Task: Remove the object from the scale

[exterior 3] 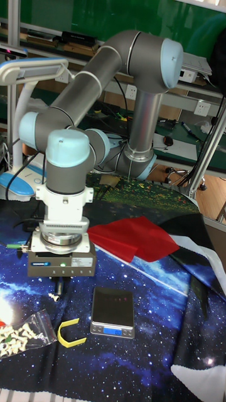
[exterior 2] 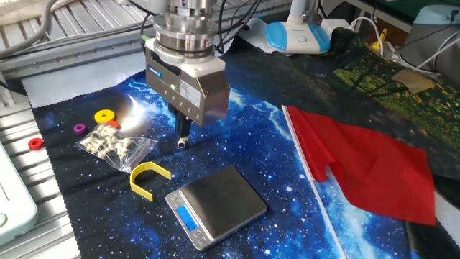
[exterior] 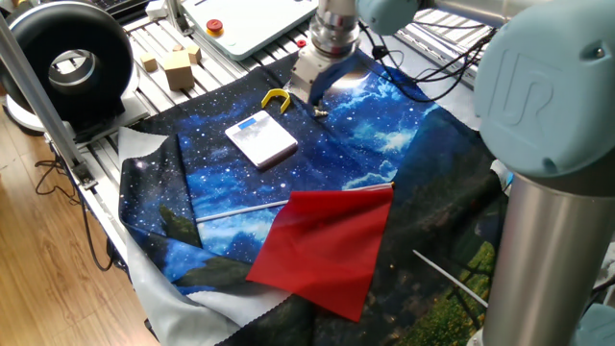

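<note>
Silvery little object (exterior 2: pixel 182 143) sits at the tips of the gripper (exterior 2: pixel 184 137), on the starry cloth (exterior 2: pixel 287 201) beside the scale (exterior 2: pixel 215 203). Whether the jaws pinch it cannot be told. Its spot off the bare scale suits the job.

The scale (exterior: pixel 261 138) lies flat on the starry blue cloth (exterior: pixel 384 144), its top bare. Just beyond it sits the yellow U-shaped piece (exterior: pixel 277 98). The gripper (exterior: pixel 314 93) hangs above the cloth beside a small silvery object (exterior: pixel 320 112). A red cloth sheet (exterior: pixel 329 248) lies nearer the camera.
</note>
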Action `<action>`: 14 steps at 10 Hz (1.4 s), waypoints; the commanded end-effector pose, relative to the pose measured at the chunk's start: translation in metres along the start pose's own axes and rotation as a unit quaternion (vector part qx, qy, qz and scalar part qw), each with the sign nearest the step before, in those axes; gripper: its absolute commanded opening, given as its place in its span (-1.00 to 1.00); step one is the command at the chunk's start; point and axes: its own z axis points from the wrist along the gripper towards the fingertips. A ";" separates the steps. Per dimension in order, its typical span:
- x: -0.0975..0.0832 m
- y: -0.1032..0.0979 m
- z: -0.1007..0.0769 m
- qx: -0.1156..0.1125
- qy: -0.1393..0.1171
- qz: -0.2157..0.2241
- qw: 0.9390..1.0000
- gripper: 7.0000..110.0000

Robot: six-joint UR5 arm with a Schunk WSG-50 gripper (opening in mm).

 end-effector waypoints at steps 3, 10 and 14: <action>0.013 -0.020 0.010 0.005 -0.011 -0.009 1.000 -1.00; 0.032 -0.017 0.019 -0.024 -0.014 -0.016 0.999 -1.00; 0.031 -0.017 0.022 -0.023 -0.016 -0.017 0.999 -1.00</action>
